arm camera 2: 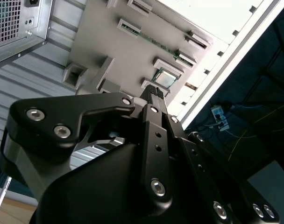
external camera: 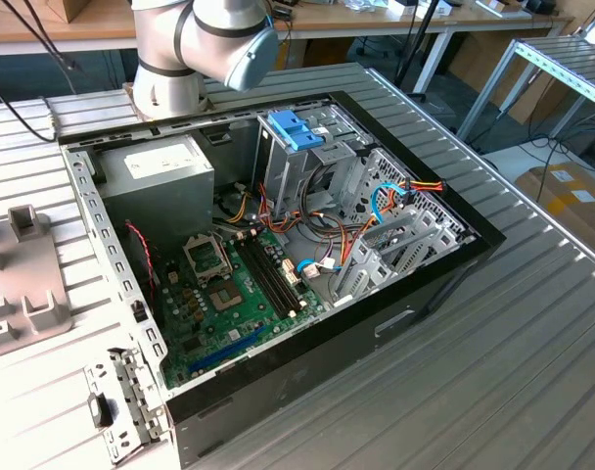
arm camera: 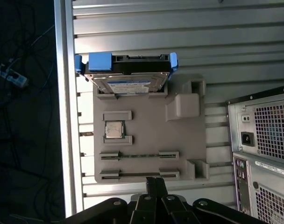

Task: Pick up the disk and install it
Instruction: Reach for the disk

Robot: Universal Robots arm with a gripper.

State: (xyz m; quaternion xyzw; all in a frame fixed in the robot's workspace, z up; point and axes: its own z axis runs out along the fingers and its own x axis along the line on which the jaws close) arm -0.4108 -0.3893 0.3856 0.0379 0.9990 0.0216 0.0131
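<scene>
Leaves pickup and installation both outstanding, with disk (arm camera: 127, 72) resting on grey tray (arm camera: 142, 140) at the end far from gripper (arm camera: 156, 181), closed on nothing, and computer case (external camera: 307, 367) standing open.

Room above the grey fixture tray (arm camera: 146, 154) is wide open, so the disk (arm camera: 127, 77) sitting at one end has nothing over it. Tight spots: the raised block (arm camera: 181, 105) just beside the disk, and the computer case (arm camera: 263, 140) near the tray's side.
</scene>
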